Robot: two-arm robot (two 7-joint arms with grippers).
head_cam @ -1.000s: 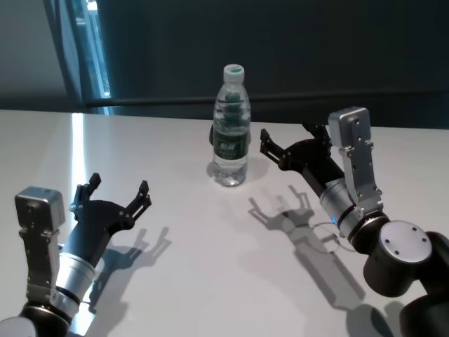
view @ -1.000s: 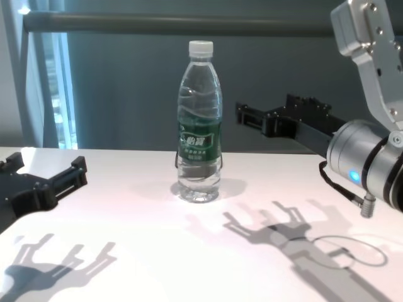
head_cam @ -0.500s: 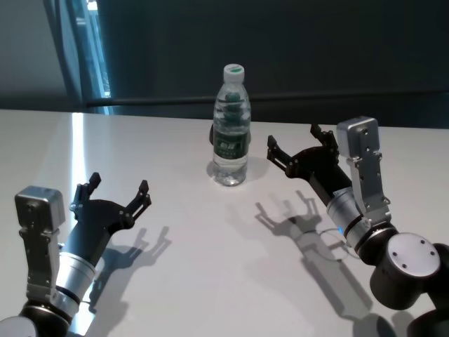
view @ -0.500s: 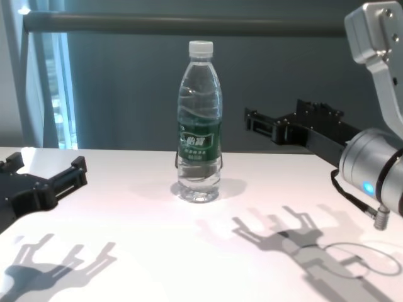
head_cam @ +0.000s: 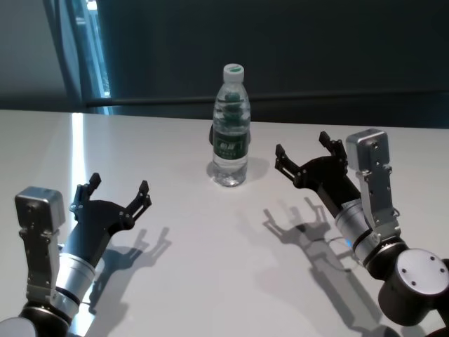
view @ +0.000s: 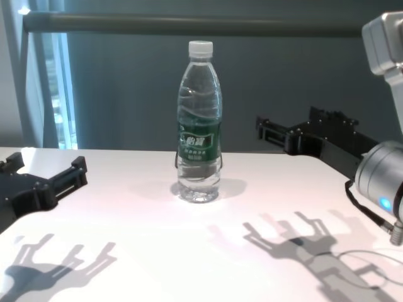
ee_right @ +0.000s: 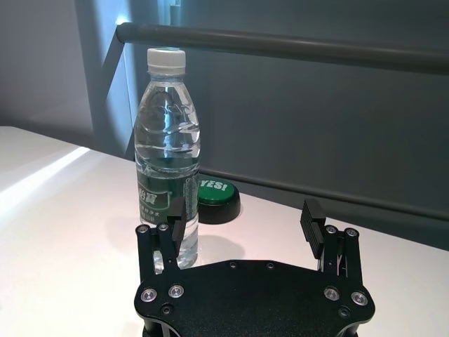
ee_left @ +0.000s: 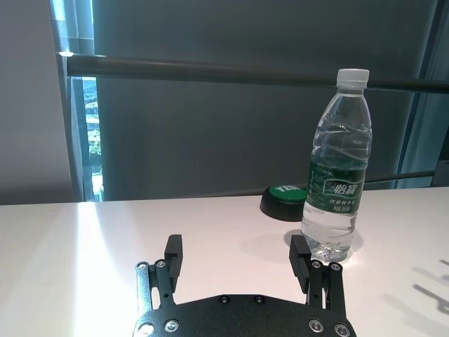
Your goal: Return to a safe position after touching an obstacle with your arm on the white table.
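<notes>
The obstacle, a clear water bottle [head_cam: 231, 133] with a white cap and a dark green label, stands upright on the white table [head_cam: 196, 239] at the far middle. It also shows in the chest view [view: 200, 126], the left wrist view [ee_left: 337, 168] and the right wrist view [ee_right: 167, 161]. My right gripper [head_cam: 302, 145] is open and empty. It hovers above the table to the right of the bottle, apart from it, and shows in the chest view [view: 286, 123]. My left gripper [head_cam: 119, 186] is open and empty, low at the near left.
A dark round button with a green top [ee_left: 284, 200] lies on the table just behind the bottle, and shows in the right wrist view [ee_right: 216, 193]. A dark rail [view: 189, 24] runs along the wall beyond the table's far edge.
My right arm has drawn back to the right and nearer to me, widening the gap to the bottle. The bottle stays upright in place. The left arm has not moved.
</notes>
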